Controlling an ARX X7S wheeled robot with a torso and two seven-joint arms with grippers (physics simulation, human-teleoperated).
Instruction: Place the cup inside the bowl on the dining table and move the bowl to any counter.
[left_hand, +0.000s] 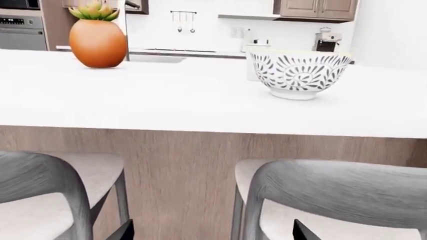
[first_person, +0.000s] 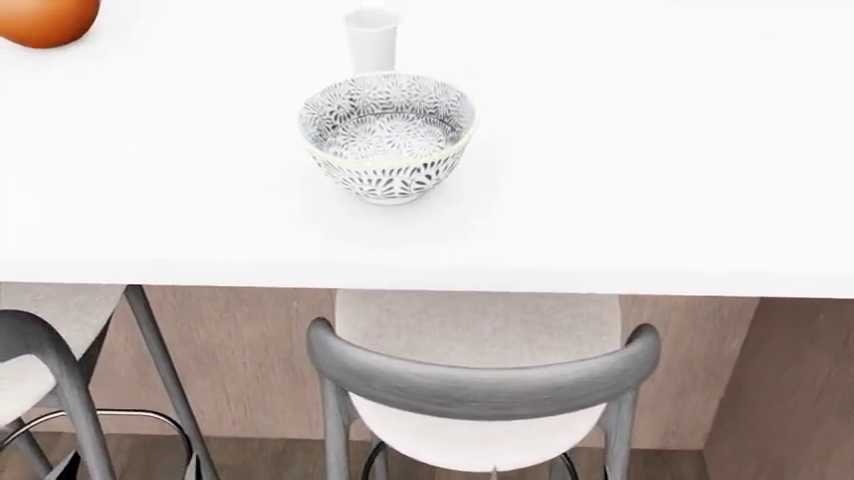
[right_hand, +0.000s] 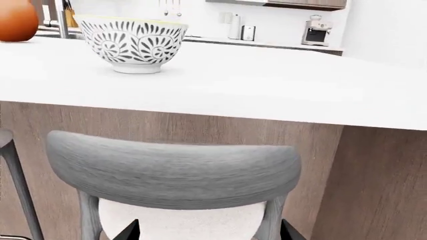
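Observation:
The bowl (first_person: 387, 135), black-and-white leafy pattern with a pale rim, stands empty on the white dining table (first_person: 641, 150). Just behind it stands the plain white cup (first_person: 371, 40), upright and apart from the bowl. The left wrist view shows the bowl (left_hand: 299, 74) with the cup (left_hand: 256, 48) peeking out behind its edge. From the right wrist view only the bowl (right_hand: 131, 42) shows. My left gripper (left_hand: 212, 234) and right gripper (right_hand: 210, 232) are both open and empty, low in front of the table's brown side, below the top. Only the fingertips of both grippers show in the head view, at its bottom edge.
Grey-backed stools (first_person: 481, 375) (first_person: 40, 350) stand tucked against the table's near side, right before my grippers. An orange vase with a plant (left_hand: 98, 40) sits at the table's far left. A kitchen counter (right_hand: 267, 45) with a coffee machine (right_hand: 314, 31) runs along the back wall.

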